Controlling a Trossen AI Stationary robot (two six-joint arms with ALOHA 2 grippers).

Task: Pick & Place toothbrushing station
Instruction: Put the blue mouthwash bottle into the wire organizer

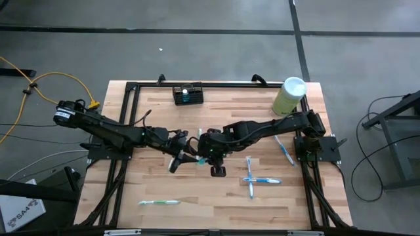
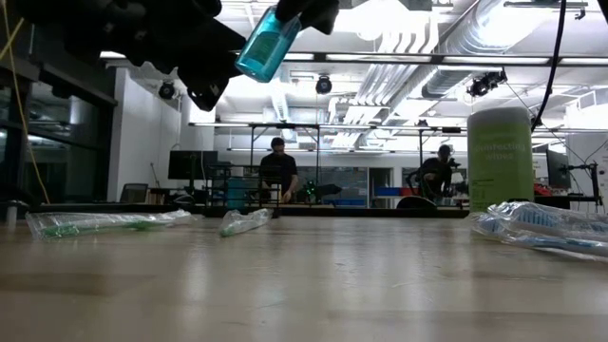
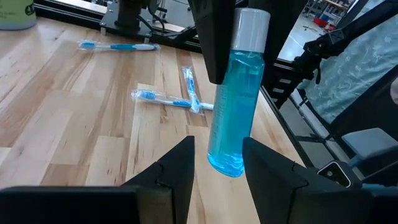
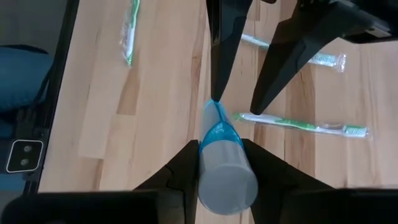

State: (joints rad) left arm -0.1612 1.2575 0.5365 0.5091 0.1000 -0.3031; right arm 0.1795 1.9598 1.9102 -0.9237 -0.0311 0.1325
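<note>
A clear bottle of blue liquid with a white cap point(image 3: 233, 106) hangs in the air over the table's middle point(image 1: 199, 162), tilted in the low view point(image 2: 269, 43). My right gripper point(image 4: 221, 155) is shut on its cap end. My left gripper point(image 3: 219, 149) is open, with one finger on either side of the bottle's bottom end point(image 3: 225, 163). The small black slotted holder point(image 1: 188, 95) stands on its base near the table's far edge, away from both grippers. My right gripper pinches the bottle between its two fingers at the cap end point(image 4: 214, 149). The fingers lie along the bottle. The bottle is lifted clear of the table, tilted, with its bottom end toward my left gripper. My left gripper: I cannot tell whether its fingers point(image 3: 264, 171) touch the bottle.
A pale green cylinder with a white lid point(image 1: 289, 96) stands at the far right. Wrapped blue toothbrushes point(image 1: 252, 178) lie right of the middle and another point(image 1: 283, 151) lies nearer the right arm. A green toothbrush point(image 1: 157, 202) lies near the front edge. People stand in the room behind.
</note>
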